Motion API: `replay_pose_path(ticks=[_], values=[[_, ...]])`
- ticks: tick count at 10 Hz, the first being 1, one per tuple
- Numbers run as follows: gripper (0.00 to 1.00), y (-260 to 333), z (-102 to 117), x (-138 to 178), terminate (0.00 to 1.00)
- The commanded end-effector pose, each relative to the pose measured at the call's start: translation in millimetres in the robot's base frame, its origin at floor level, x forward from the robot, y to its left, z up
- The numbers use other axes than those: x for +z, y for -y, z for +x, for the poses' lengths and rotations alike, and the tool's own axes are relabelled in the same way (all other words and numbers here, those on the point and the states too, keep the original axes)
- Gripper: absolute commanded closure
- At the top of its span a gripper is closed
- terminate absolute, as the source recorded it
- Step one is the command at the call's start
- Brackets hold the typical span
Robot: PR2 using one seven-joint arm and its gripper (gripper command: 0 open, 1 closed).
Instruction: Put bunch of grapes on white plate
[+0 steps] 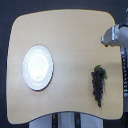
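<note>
table (65,40): broad bare wood between plate and grapes, no obstacle in that lane | white plate (37,67): alone toward the exterior view's left, well apart from everything | bunch of grapes (98,85): near right edge, open on all sides | gripper (113,36): upper right, apart from grapes

I see the white plate (37,67) on the wooden counter (70,40), toward the exterior view's left. Bunch of grapes (98,84) lies well apart, near the right edge. Pincer (109,38) hangs at the upper right; I can't read its jaws.
</note>
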Motion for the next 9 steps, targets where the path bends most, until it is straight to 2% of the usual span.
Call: replay_pose_path(ticks=[1, 4, 7, 9], values=[[0.0, 0, 0, 0, 0.0], [0.0, 17, 5, -10, 0.0], [0.0, 22, -21, -27, 0.0], [0.0, 11, -50, -44, 0.0]])
